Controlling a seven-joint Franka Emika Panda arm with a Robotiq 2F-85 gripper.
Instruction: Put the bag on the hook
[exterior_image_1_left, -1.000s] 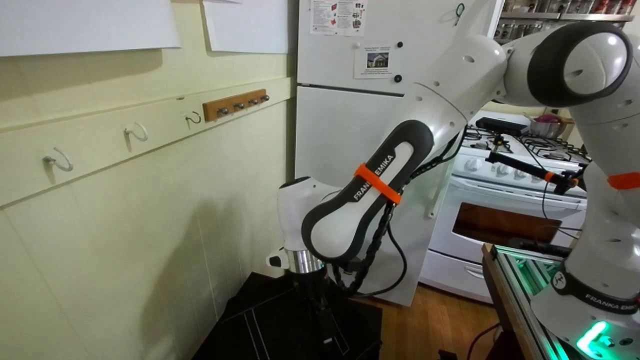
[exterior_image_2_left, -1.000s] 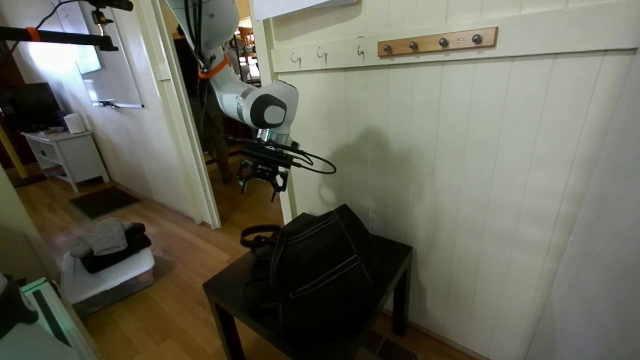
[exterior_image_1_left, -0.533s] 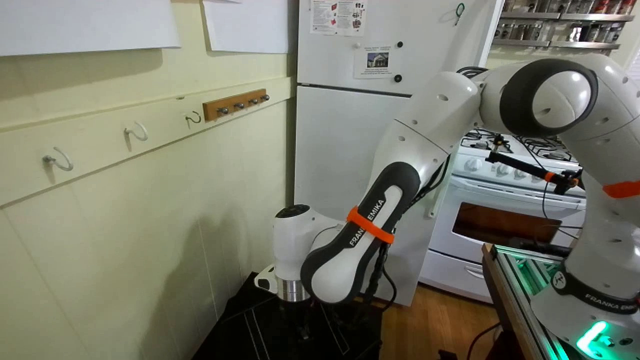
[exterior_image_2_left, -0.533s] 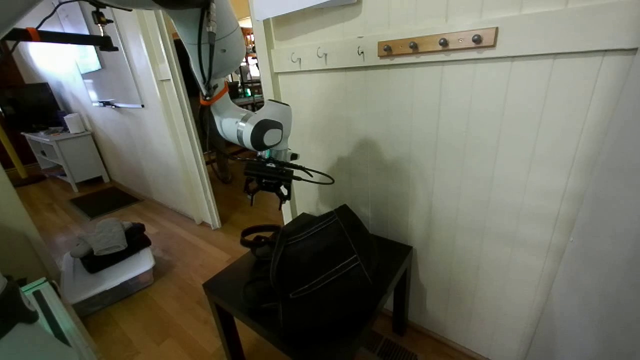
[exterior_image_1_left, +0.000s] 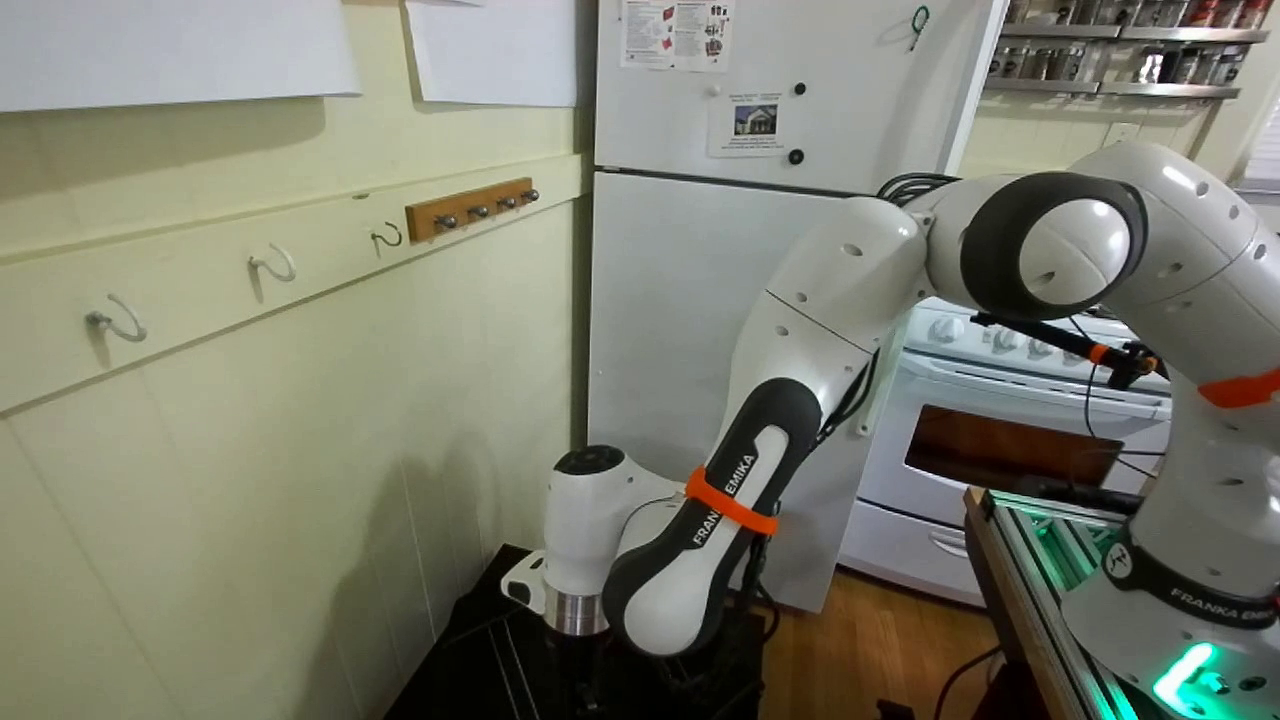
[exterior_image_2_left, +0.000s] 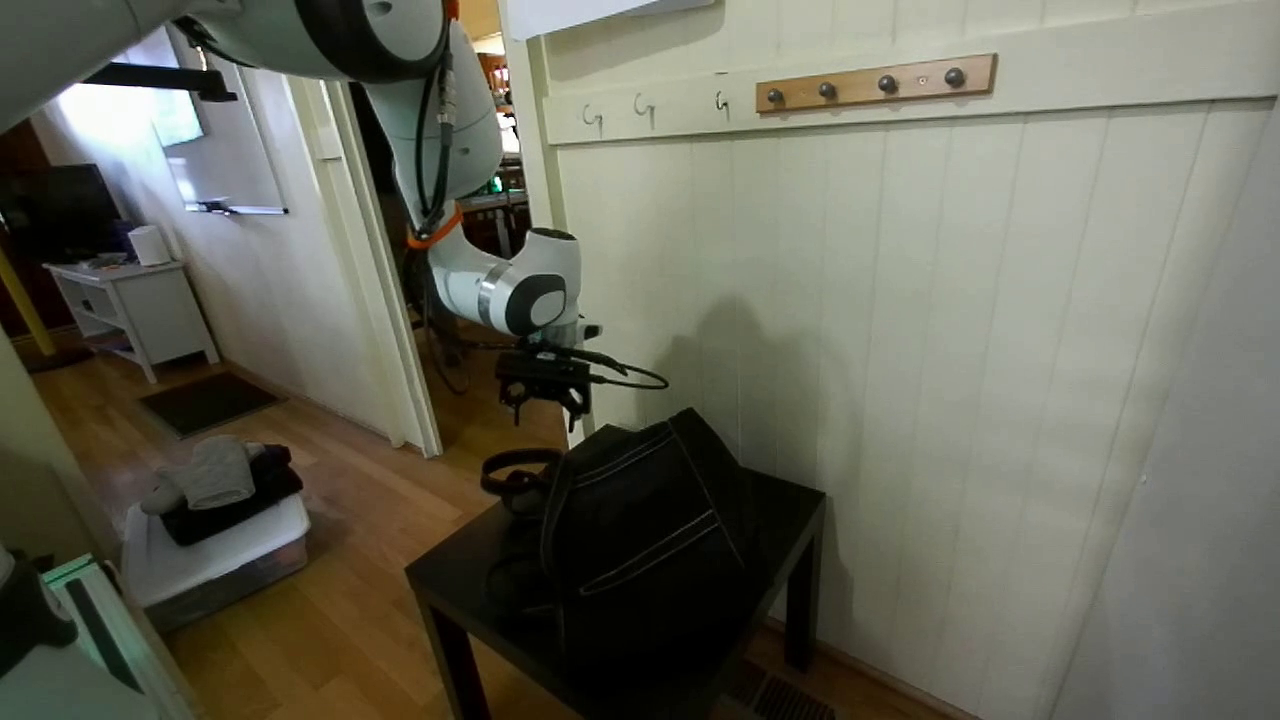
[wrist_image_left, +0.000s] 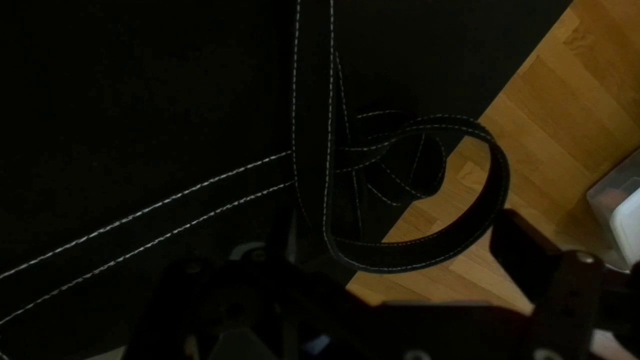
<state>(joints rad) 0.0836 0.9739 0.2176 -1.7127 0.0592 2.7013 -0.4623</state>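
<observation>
The black bag (exterior_image_2_left: 650, 560) lies slumped on a small black table (exterior_image_2_left: 450, 575). It also shows in an exterior view (exterior_image_1_left: 480, 680) and in the wrist view (wrist_image_left: 150, 130). A strap loop (exterior_image_2_left: 520, 458) stands up at one end of the bag; it also shows in the wrist view (wrist_image_left: 410, 257). My gripper (exterior_image_2_left: 545, 418) is open and empty above the strap end. In the wrist view my gripper's fingers (wrist_image_left: 395, 222) stand apart on either side of the loop, apparently above it. The hook (exterior_image_2_left: 721, 101) is bare on the cream rail; it also shows in an exterior view (exterior_image_1_left: 387, 235).
A wooden strip with knobs (exterior_image_2_left: 875, 84) sits beside the hook. Two more hooks (exterior_image_2_left: 642, 104) (exterior_image_1_left: 272, 263) are farther along the rail. The wall stands behind the table. A fridge (exterior_image_1_left: 700, 300) and stove (exterior_image_1_left: 1010, 430) stand near the arm. A plastic box (exterior_image_2_left: 215, 560) is on the floor.
The arm has come down, bringing my open gripper lower and closer to the bag's strap loop. In an exterior view it also shifts slightly right. The bag has not moved.
</observation>
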